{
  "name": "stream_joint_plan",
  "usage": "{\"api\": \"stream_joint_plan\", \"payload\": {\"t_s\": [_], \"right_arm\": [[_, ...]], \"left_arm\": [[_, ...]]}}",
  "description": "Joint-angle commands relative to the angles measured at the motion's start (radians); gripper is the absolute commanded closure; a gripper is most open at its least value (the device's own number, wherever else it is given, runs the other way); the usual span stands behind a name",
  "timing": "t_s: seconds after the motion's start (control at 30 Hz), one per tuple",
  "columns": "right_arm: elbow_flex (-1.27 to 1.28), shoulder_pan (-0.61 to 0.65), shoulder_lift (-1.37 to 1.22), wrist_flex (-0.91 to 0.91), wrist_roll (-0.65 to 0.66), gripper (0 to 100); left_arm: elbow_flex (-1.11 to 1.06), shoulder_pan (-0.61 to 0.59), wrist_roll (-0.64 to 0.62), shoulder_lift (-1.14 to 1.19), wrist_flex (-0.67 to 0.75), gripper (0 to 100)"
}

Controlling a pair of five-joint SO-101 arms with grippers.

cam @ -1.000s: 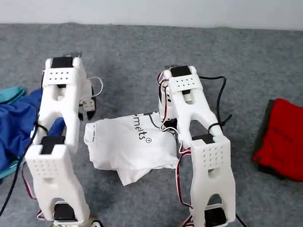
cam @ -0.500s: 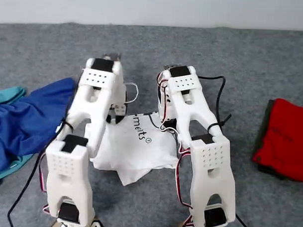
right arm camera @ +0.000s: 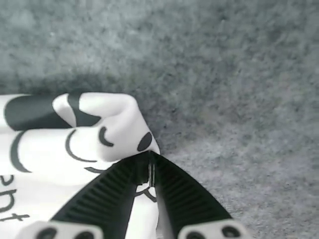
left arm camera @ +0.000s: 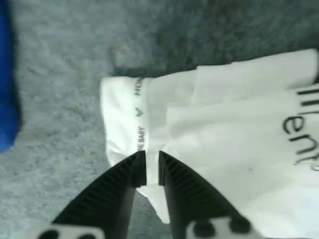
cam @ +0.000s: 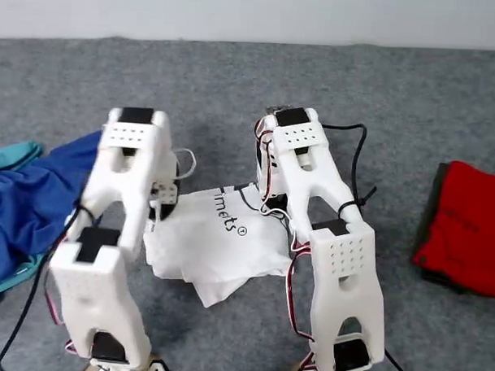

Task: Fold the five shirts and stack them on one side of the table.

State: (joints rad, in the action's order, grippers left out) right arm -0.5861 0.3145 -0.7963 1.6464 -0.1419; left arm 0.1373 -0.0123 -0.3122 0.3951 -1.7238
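Note:
A white shirt (cam: pixel 221 233) with dark lettering lies crumpled on the grey carpeted table between my two arms. My left gripper (left arm camera: pixel 152 162) is nearly shut just above the white shirt (left arm camera: pixel 224 129) close to its printed hem band. My right gripper (right arm camera: pixel 151 167) is shut on the opposite edge of the white shirt (right arm camera: pixel 75 144), beside its black markings. In the high view the left arm (cam: pixel 130 181) stands over the shirt's left edge and the right arm (cam: pixel 309 179) over its right edge.
A heap of blue shirts (cam: pixel 27 202) with a teal one (cam: pixel 13 154) lies at the left edge. A folded red shirt (cam: pixel 466 226) rests on a dark one at the right edge. Bare carpet (cam: pixel 235 79) stretches behind the arms.
The left arm swung right over the white shirt half a second ago, then came back partway left. The shirt's left sleeve is now drawn in. The right arm has held still.

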Motion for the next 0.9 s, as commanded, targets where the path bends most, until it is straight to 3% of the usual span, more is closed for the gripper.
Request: {"api": "stream_joint_plan", "payload": {"t_s": [0.0,0.17,0.4,0.63,0.87], "right_arm": [[-0.044,0.007,0.116,0.002,-0.002,99.1],[-0.044,0.053,0.226,0.084,0.040,99.1],[-0.020,0.102,0.355,0.148,0.269,99.1],[0.224,0.243,0.518,0.151,0.549,99.1],[0.540,0.418,0.688,0.117,0.591,94.1]], "left_arm": [[0.002,-0.003,0.011,-0.172,-0.028,95],[0.001,-0.063,0.009,-0.319,-0.029,95],[-0.013,-0.321,0.031,-0.480,-0.031,95],[-0.044,-0.586,0.133,-0.497,-0.029,95],[-0.044,-0.848,0.382,-0.497,-0.028,95]]}}
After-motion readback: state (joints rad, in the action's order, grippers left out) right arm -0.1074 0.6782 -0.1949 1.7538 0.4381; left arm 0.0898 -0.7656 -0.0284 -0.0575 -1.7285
